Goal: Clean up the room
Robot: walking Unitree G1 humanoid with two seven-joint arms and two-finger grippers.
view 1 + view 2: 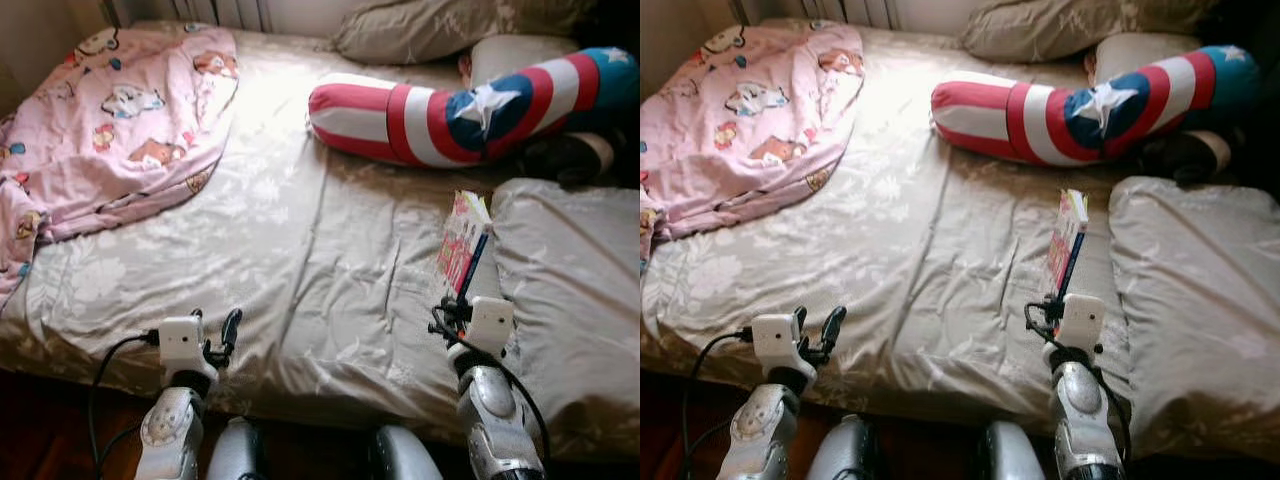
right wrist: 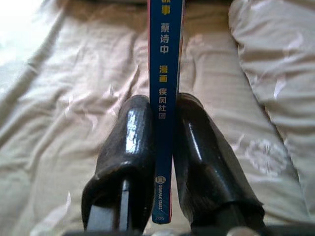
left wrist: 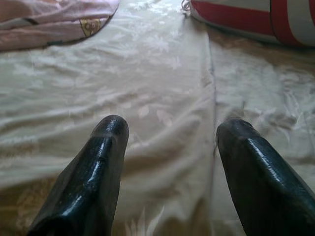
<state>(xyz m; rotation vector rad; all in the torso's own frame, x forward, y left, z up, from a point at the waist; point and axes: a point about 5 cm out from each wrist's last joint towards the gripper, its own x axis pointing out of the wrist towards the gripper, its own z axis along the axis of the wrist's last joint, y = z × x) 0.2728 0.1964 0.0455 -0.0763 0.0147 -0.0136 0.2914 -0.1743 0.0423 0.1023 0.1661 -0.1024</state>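
Observation:
A thin book with a blue spine and pink cover stands on edge above the beige bed sheet. My right gripper is shut on its spine, low over the bed's near right part, beside a beige pillow. My left gripper hovers open near the bed's front edge, its black fingers spread over bare sheet. A pink cartoon-print blanket lies crumpled on the bed's far left. A red, white and blue star bolster lies across the far right.
Another beige pillow rests at the head of the bed. A dark object sits under the bolster's right end. Dark floor shows below the bed's front edge, along with my own legs.

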